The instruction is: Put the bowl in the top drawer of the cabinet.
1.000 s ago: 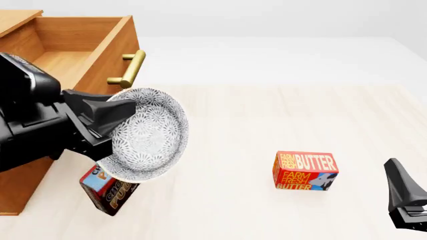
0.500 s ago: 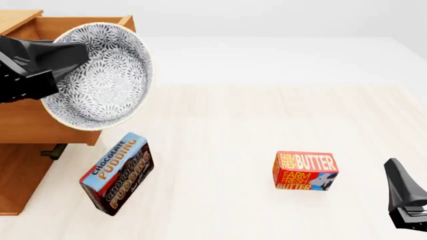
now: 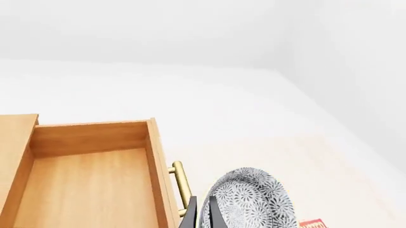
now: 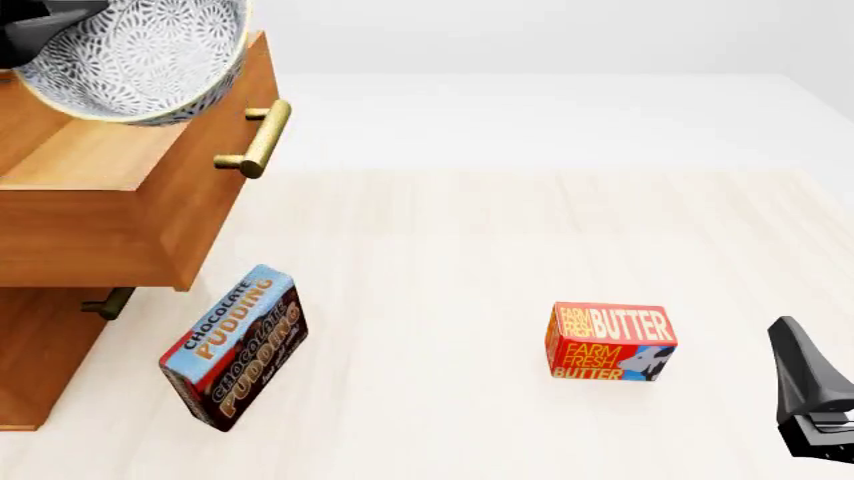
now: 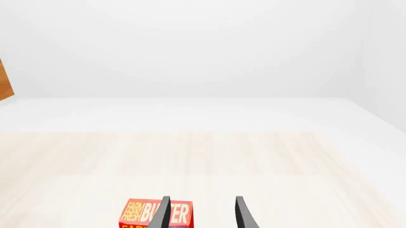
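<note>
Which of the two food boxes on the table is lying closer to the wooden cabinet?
The chocolate pudding box, blue and brown, lies right beside the cabinet. The red butter box sits well out toward the right gripper.

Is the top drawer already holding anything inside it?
No: the left wrist view shows the top drawer with a bare wooden floor, while the bowl hangs outside beside its handle.

place: simulated tabletop | cues: blank white walls, pale wood table (image 4: 481,250)
</note>
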